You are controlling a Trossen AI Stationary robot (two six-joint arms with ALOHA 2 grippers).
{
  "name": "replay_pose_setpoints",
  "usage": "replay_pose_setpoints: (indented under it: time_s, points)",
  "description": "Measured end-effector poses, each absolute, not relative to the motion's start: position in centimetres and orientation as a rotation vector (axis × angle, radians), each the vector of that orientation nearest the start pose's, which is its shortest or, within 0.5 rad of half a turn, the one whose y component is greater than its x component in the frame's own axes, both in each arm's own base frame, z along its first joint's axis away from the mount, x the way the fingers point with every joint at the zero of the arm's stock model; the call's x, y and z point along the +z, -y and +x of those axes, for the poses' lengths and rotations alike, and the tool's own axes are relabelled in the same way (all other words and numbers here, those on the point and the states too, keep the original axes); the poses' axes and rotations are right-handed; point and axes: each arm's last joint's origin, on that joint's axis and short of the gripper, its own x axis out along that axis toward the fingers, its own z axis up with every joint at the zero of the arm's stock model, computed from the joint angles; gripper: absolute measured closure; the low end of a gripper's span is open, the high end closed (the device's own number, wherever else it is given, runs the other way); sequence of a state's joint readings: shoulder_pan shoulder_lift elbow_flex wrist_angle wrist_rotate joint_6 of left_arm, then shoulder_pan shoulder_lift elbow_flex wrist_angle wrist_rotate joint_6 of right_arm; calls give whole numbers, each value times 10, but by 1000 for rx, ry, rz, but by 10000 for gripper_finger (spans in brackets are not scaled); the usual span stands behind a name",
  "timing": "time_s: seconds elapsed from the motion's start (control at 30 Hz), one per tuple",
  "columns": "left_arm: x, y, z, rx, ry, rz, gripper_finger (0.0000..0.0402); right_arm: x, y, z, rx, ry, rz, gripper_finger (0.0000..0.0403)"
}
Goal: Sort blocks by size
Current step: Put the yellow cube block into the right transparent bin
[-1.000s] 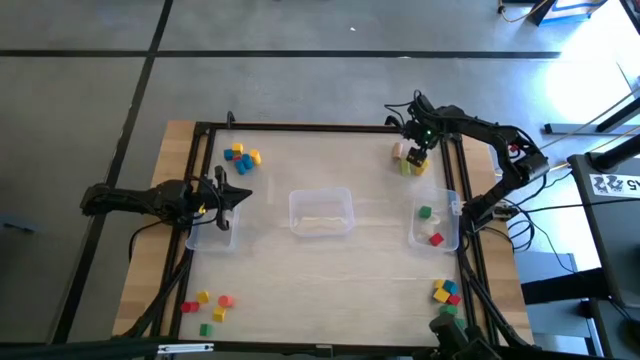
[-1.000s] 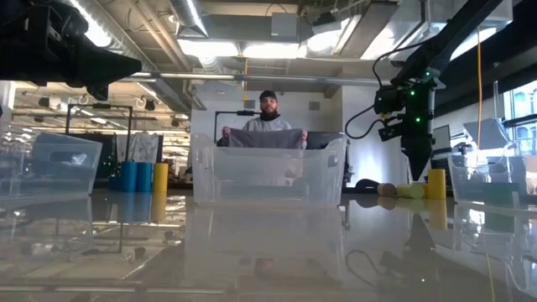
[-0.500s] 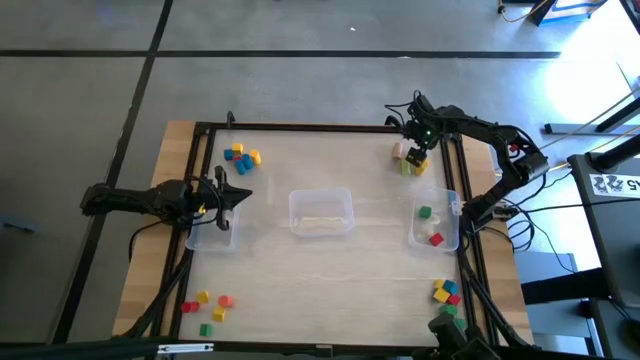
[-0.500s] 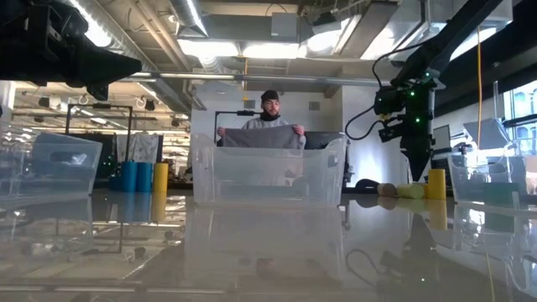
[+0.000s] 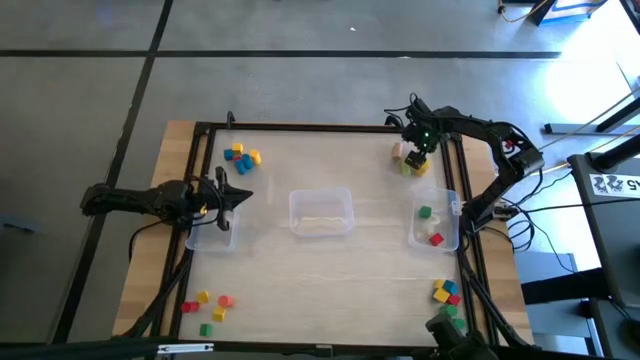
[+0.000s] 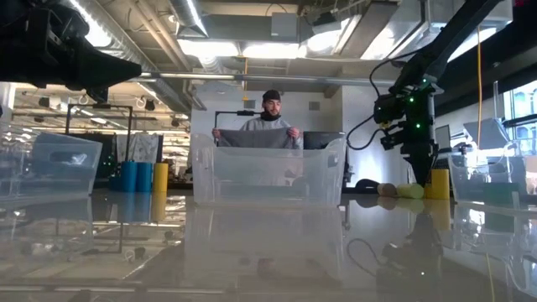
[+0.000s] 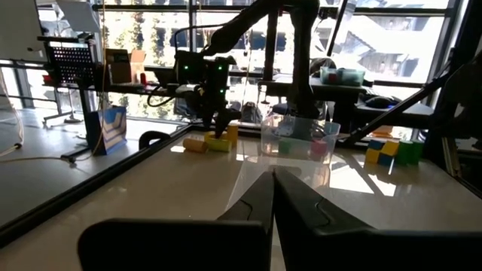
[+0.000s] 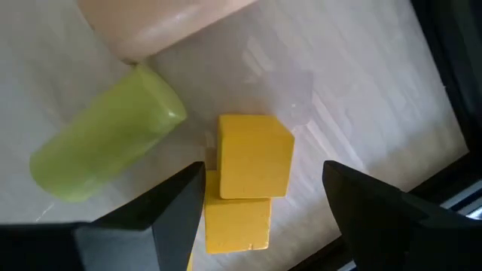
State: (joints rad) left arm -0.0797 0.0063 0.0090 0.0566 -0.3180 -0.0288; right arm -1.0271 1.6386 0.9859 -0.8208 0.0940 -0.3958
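- Your right gripper (image 8: 260,197) is part open over the small yellow wooden cube (image 8: 254,156), near the table's far right corner
- It looks light and hard; pinch its flat sides
- Your left gripper (image 5: 243,195) is shut, empty

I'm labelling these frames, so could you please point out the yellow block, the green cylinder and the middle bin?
yellow block (image 8: 254,154), right wrist view, its top face.
green cylinder (image 8: 105,143), right wrist view, middle of its curved side.
middle bin (image 5: 292,212), high view, its left wall.
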Motion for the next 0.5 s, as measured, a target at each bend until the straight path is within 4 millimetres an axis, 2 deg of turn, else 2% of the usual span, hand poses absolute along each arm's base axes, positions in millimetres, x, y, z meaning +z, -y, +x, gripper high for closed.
replay_pose_setpoints:
  time_s: [0.3, 0.5]
  points:
    - [172, -1, 96, 237, 63, -52, 396, 169, 241, 142, -613, -1483, 401, 130]
    - [172, -1, 96, 237, 63, -51, 396, 162, 240, 148, -608, -1508, 404, 135]
